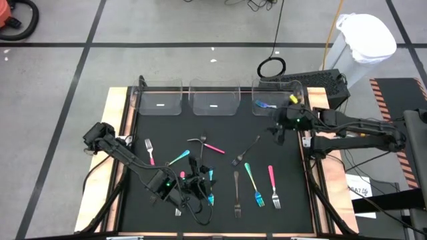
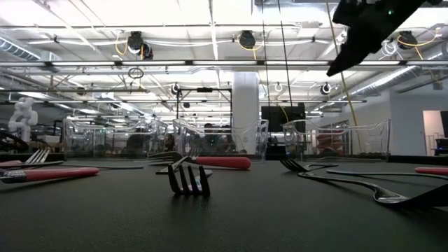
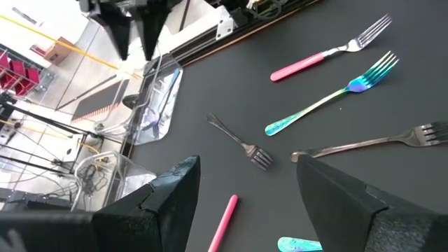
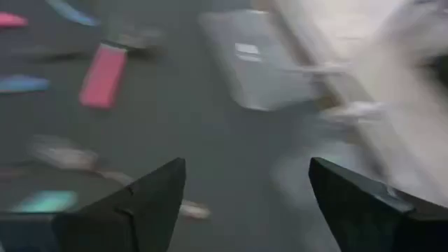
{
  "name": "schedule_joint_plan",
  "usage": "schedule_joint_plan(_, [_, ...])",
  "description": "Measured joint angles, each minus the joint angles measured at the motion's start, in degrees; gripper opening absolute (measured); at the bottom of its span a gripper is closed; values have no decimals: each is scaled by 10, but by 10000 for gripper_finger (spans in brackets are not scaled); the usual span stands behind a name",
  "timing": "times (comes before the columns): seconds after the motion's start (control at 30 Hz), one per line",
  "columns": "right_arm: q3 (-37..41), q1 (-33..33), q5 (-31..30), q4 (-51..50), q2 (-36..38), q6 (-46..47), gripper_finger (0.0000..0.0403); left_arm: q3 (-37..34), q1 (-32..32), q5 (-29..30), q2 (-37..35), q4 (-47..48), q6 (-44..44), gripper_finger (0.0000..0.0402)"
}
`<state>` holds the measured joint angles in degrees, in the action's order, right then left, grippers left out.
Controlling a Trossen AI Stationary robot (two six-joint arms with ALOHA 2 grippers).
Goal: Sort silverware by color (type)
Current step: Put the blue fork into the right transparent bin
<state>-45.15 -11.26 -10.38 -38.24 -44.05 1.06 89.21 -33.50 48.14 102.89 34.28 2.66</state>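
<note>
One teal utensil (image 1: pixel 265 104) sits in the bin (image 1: pixel 275 99) at 1 o'clock, ten-odd pieces left on the mat (image 1: pixel 293 193); right gripper (image 1: pixel 275 131) and left gripper (image 1: pixel 197 185) both spread, empty.

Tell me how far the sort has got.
Barely started. One teal piece lies in the right bin; the middle bin and left bin show none. The right pincer is open and empty near that bin; the left pincer is open over the pile. The pink fork and others remain on the mat.

A robotics lab (exposed ceiling pipes (image 2: pixel 210 63), dangling cables (image 2: pixel 280 42)).
</note>
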Motion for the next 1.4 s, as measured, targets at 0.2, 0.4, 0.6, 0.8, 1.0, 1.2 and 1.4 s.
schedule_joint_plan(0.2, [0, 91, 46, -1, -36, 66, 276, 0, 0, -15, 0, 0, 0, 240])
schedule_joint_plan(0.4, [0, 222, 27, 113, -88, 138, 274, 0, 2, -16, 0, 0, 0, 240])
schedule_joint_plan(0.6, [0, 343, -50, 128, -168, 143, 274, 0, 2, -16, 0, 1, 27, 240])
schedule_joint_plan(0.8, [0, 408, -46, 114, -251, 125, 274, 0, 1, -19, 0, 0, 57, 240])
schedule_joint_plan(1.0, [0, 418, 53, 114, -304, 136, 274, 0, 1, -19, 1, 0, 81, 240])
schedule_joint_plan(1.2, [0, 418, 92, 115, -343, 154, 274, 0, 1, -19, 1, -5, 90, 240])
schedule_joint_plan(1.4, [0, 418, 106, 153, -387, 71, 274, 0, 1, -19, 1, -5, 86, 240])
